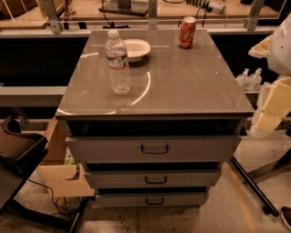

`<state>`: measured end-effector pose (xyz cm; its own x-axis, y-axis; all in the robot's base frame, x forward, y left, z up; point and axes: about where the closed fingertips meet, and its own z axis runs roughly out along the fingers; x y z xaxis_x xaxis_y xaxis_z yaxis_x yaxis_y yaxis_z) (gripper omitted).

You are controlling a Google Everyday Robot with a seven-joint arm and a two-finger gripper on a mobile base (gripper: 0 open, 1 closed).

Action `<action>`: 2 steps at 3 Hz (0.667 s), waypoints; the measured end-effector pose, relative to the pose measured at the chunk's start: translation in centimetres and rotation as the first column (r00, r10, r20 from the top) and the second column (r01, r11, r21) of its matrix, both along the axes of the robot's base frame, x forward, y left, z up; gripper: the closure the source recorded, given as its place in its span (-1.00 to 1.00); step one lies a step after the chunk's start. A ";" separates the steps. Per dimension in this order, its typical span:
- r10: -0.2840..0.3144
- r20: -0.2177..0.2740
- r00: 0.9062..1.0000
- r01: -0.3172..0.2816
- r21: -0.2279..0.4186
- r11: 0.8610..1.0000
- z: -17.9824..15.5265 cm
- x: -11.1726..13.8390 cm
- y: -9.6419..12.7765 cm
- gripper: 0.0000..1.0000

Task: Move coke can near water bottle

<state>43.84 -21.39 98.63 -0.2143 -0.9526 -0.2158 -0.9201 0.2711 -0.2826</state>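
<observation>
Bottom of frame: speckled floor [218,214]. A cardboard piece [63,178] leans at lower left, and a black pole [253,187] runs diagonally at lower right.

Centre: grey cabinet [182,86] with three drawers stacked down its front, each with a dark handle. The top drawer [195,149] sits furthest forward. The middle drawer [191,179] and bottom drawer [182,200] step back beneath it.

Right edge, mid-height: gripper [274,107], seen as cream blocks under a white arm shell [284,43]. It is off to the side of the cabinet's right edge, not over the top, and touches nothing on it. Whether it is apart or together: apart, though it is cut by the frame edge.

Cabinet top, near part: bare and glossy, with curved light reflections.

Left of centre: bottle [117,63], upright, cap on.

Just behind it and to the right: white bowl [138,48]. The bottle overlaps the bowl's left rim in the picture; contact cannot be judged.

Far right corner of the top: can [187,32], upright and free-standing. It is well apart from the bottle, further right than the bowl.

Beyond the cabinet, top of frame: a metal rail [254,31], and a power strip [212,6] with cables on a wooden surface. Two small pale bottles [250,79] stand low at right.
</observation>
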 end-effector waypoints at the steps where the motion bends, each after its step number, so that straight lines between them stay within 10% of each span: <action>1: 0.000 0.000 1.000 0.000 0.000 1.000 0.0 0.0 0.0 -1.00; 2: -0.021 0.051 0.998 0.020 0.023 1.000 0.3 1.2 -0.3 -1.00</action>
<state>45.03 -21.71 98.90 -0.2220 -0.9428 -0.2487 -0.8987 0.2968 -0.3230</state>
